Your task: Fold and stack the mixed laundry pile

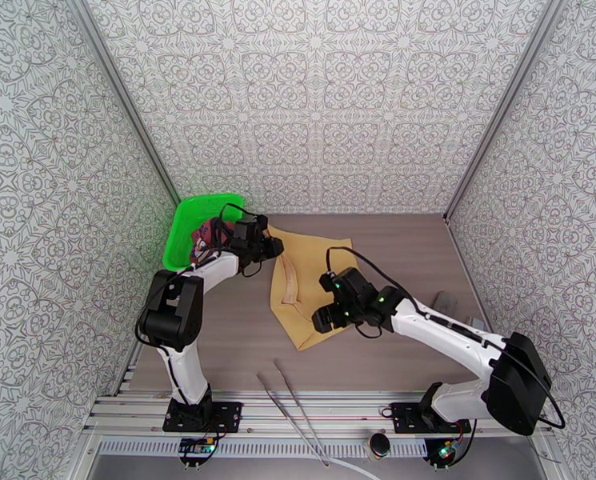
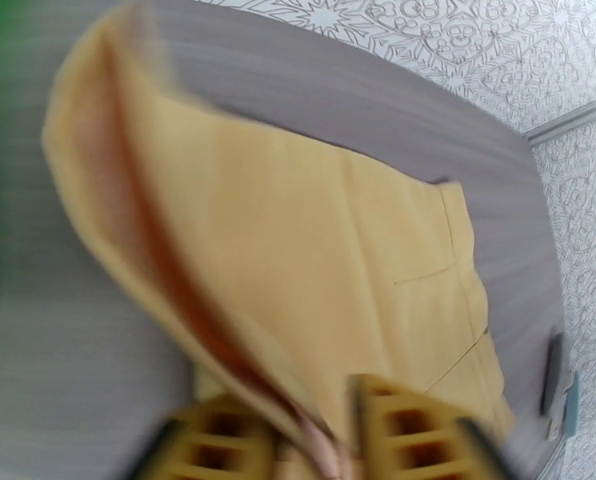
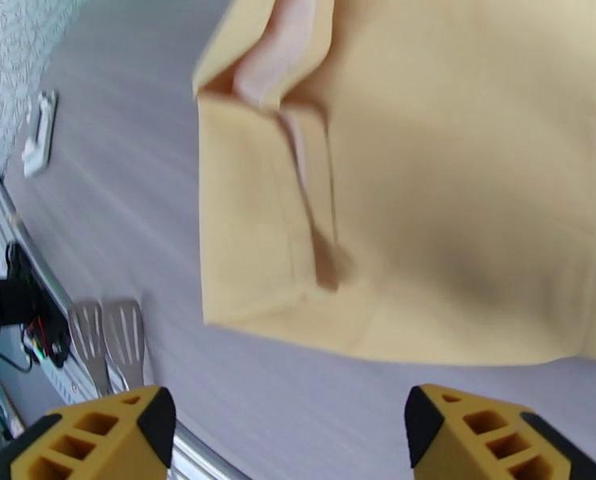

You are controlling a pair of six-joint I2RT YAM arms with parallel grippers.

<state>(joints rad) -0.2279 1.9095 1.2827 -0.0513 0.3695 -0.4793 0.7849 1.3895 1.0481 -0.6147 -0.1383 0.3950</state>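
The right gripper stands with jaws wide apart and holds nothing, just short of the near edge of the plain mustard-tan cloth, which lies folded on the grey table. The left gripper is parted too, and the cloth's blurred hem lies between its jaws. The maroon tank top sits in the bright green plastic mesh basket at far left.

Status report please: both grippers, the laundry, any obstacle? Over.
Right gripper open, off the tan cloth. Left gripper jaws apart, cloth edge between them. Maroon tank top in green basket. Tongs lie near, clear of cloth.
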